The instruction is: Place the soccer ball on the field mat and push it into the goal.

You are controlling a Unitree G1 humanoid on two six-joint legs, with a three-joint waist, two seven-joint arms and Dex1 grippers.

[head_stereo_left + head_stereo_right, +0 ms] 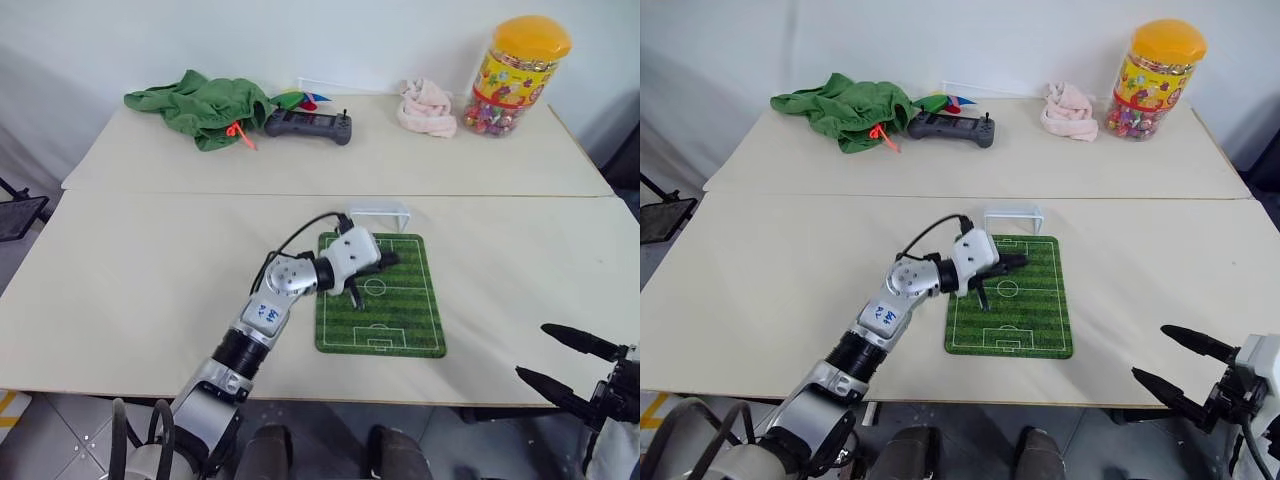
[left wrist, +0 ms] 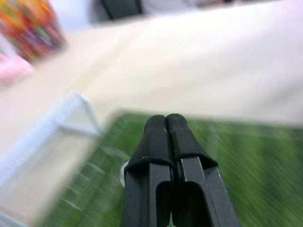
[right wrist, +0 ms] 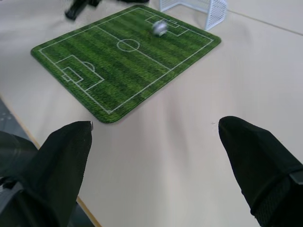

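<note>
- We read the step in hand as the push: the ball [image 3: 160, 28] already lies on the mat [image 3: 109, 71], so placing is done and driving it into the goal [image 3: 194, 8] remains.
- In the right wrist view, the ball sits in the upper middle of the frame, inside the penalty-box lines at the goal end of the mat. It is near the goal mouth but not yet in it, and it looks blurred, so it may be rolling.
- The goal stands at the mat's far edge; in the left eye view it is the white frame [image 1: 380, 212] just above the mat's upper edge, centre of the frame.
- The left gripper [image 1: 384, 262] reaches over the upper left part of the mat, pointing toward frame right. In the left wrist view its fingers [image 2: 166, 137] are pressed together with nothing between them, forming one blunt pusher.
- The right gripper [image 1: 555, 360] hangs at the lower right corner of the left eye view, well apart from the mat, its jaws spread and empty.
- Next move, in our judgement: keep the left fingers together and sweep them behind the ball toward the goal mouth, staying low over the mat.
- Risk: the ball is tiny and light. An off-centre nudge could send it past the post or off the mat's edge.
</note>
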